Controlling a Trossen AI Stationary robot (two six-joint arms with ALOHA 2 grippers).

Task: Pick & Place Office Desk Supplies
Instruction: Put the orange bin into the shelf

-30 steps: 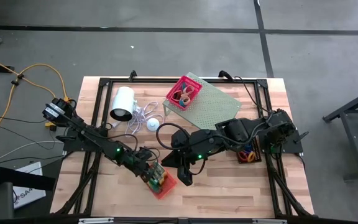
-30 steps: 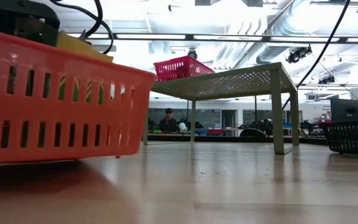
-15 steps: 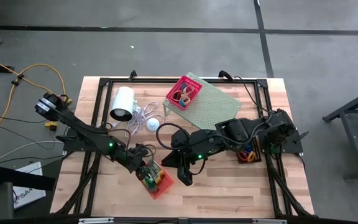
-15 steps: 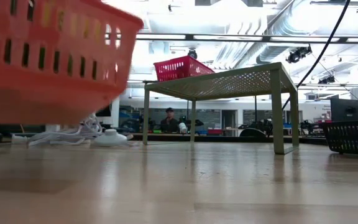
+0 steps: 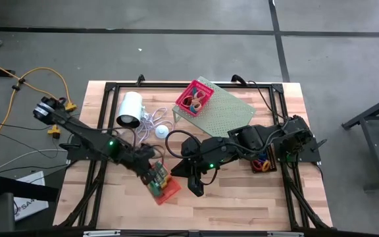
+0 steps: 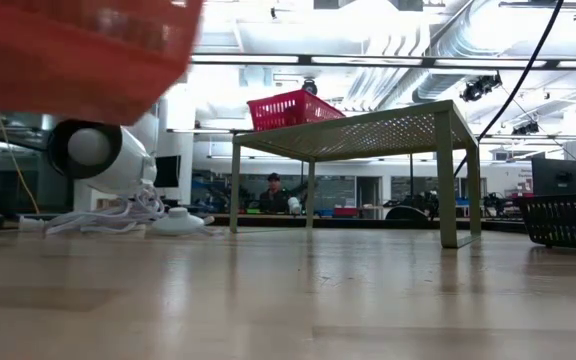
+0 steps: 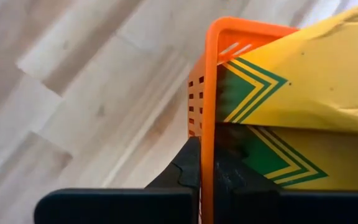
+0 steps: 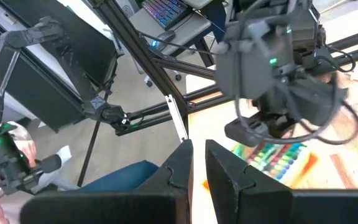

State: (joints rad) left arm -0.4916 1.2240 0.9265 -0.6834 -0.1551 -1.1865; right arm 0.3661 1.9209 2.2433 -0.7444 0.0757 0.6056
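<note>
My left gripper [image 5: 152,174] is shut on a red-orange mesh basket [image 5: 162,185], which hangs above the table near its front middle. In the low view only the basket's underside [image 6: 78,50] shows, high at the left. Inside it lie yellow boxes with green chevrons [image 7: 291,81]. My right gripper [image 5: 195,187] hovers just right of the basket; a narrow gap shows between its fingers [image 8: 198,163], with nothing in it. A pink basket [image 5: 194,98] of rubber-band loops stands on the pale green shelf [image 5: 226,108]. A black basket [image 5: 263,163] of colourful clips sits at the right. My left gripper pinches the basket's end wall at its rim [image 7: 209,134], one finger outside [image 7: 188,171] and one inside [image 7: 232,177] against the boxes. The fingers come slanting down from the table's left. The basket hangs clear of the table, roughly level.
A white cylinder [image 5: 129,109] with its coiled cord [image 5: 151,122] lies at the back left, to the left of the shelf. Bare wood runs along the front of the table [image 5: 242,207]. Beyond the table, a person [image 6: 271,190] sits in the room.
My left gripper has risen, drifting slightly toward the table's left edge, still shut on the basket. The basket stood on the table a second ago and is now lifted clear, its bottom well above the wood. My right arm has kept still.
</note>
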